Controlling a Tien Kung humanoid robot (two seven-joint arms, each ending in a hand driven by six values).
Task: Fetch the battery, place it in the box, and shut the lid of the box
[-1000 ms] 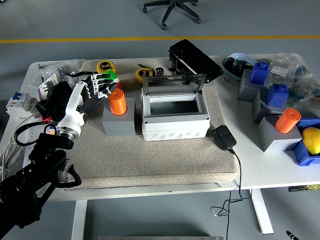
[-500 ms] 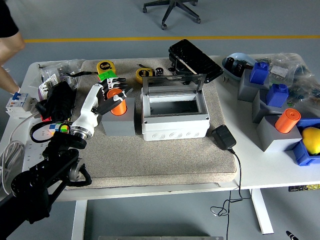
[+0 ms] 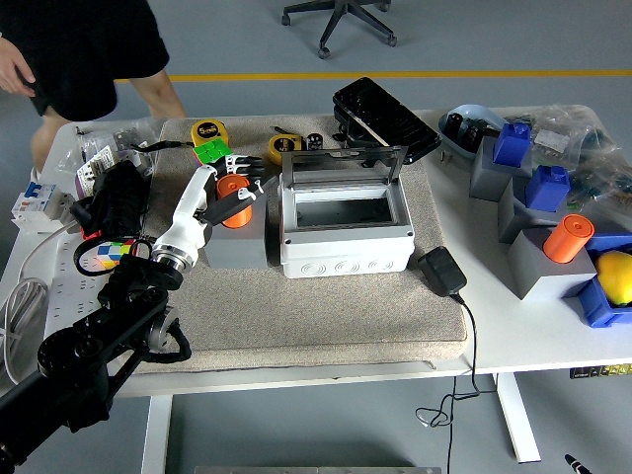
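An orange cylindrical battery point(image 3: 230, 186) stands upright in a grey block holder point(image 3: 233, 249) on the beige mat, left of the box. My left hand point(image 3: 240, 190) reaches in from the lower left and is curled around the battery, fingers behind it and thumb across its front. The white box point(image 3: 346, 252) sits mid-mat with its inside empty. Its clear lid point(image 3: 344, 166) stands raised at the back. The right arm is out of view.
A second orange cylinder point(image 3: 570, 237) sits on a grey block at the right among blue parts. A black adapter point(image 3: 441, 270) with its cable lies right of the box, a black case point(image 3: 385, 117) behind it. Yellow tape measures point(image 3: 209, 131) lie behind. A person point(image 3: 89, 49) stands at the far left.
My left hand moved right from beside the holder onto the battery and its fingers closed around it. A person has stepped into view at the top left.
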